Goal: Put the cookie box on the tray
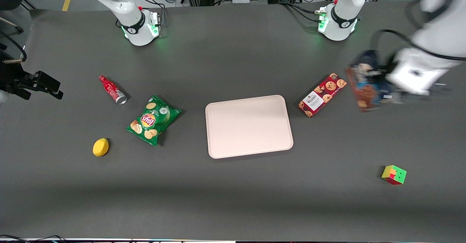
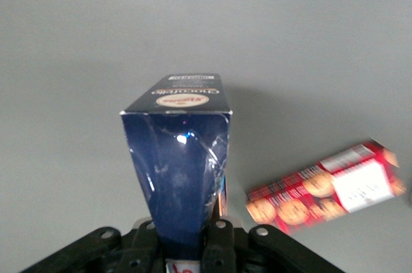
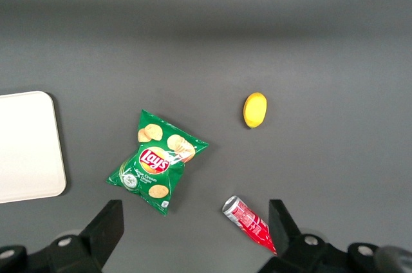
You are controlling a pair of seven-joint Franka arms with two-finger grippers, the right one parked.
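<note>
Sticking out of hand point(image 2: 185, 247): cookie box point(image 2: 183, 170).

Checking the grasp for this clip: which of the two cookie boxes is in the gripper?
The dark navy cookie box, shut in the gripper and lifted off the table. The longer red cookie box lies flat on the table beside the tray, untouched.

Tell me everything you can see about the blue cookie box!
The cookie box is a dark navy, shiny rectangular pack with a brown cookie picture and a small white oval logo on its end. The end effector is shut on it, holding it in the air above the table, toward the working arm's end, beside the red box. Nothing else touches it. It is not yet on the tray.
</note>
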